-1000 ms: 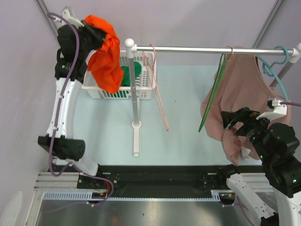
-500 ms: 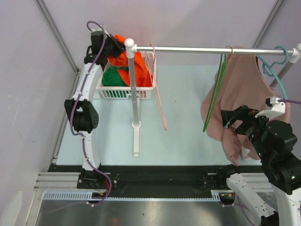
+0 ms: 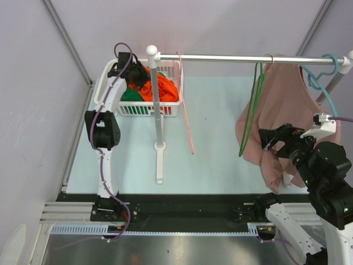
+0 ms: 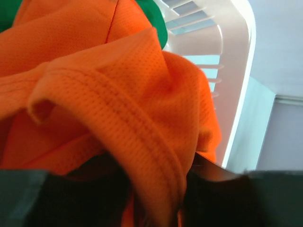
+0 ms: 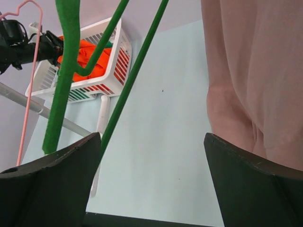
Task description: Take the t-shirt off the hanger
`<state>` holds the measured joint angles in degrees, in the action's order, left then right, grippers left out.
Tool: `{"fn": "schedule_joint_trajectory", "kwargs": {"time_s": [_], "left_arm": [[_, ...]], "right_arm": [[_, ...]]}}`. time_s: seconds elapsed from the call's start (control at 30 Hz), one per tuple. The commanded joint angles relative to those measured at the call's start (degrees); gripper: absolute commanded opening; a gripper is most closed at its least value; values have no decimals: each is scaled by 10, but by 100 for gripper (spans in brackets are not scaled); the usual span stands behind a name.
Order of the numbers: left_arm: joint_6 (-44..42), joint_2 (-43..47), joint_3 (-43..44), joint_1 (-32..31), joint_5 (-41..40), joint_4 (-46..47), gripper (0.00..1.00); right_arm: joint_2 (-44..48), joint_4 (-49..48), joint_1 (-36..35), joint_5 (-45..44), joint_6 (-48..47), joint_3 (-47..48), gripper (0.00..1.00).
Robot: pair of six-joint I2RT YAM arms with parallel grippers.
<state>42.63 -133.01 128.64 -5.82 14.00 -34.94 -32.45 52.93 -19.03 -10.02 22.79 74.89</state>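
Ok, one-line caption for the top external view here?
Left gripper at the orange t-shirt in the white basket; open right gripper beside the pink t-shirt hanging from the rail.

The left claw (image 3: 138,77) is opening to let go of the orange cloth.

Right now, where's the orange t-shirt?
Top view, far left: the orange t-shirt lies in the white basket on top of a green garment, beyond the rack's left post, with the left gripper at it.
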Motion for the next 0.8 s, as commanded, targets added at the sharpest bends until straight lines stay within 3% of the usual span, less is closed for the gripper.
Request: {"fn": "schedule_joint_trajectory", "kwargs": {"time_s": [0.0, 0.03, 0.1, 0.17, 0.5, 0.7, 0.77], "left_arm": [[-18, 72, 14, -2, -15, -26, 58], [-21, 78, 11, -2, -16, -29, 72], [-27, 90, 13, -3, -20, -37, 81], [-30, 110, 18, -3, -30, -44, 98], [-58, 202, 28, -10, -62, -90, 100], [-85, 320, -63, -54, -67, -60, 100], [-86, 370, -141, -71, -74, -24, 100]], "right_arm": [[-1, 11, -2, 18, 15, 21, 95], [0, 13, -3, 18, 18, 21, 95], [3, 16, -3, 22, 23, 22, 95], [5, 20, -3, 26, 30, 25, 95], [16, 46, -4, 31, 44, 39, 95], [13, 48, -5, 33, 48, 45, 95], [9, 51, -5, 29, 45, 50, 95]]}}
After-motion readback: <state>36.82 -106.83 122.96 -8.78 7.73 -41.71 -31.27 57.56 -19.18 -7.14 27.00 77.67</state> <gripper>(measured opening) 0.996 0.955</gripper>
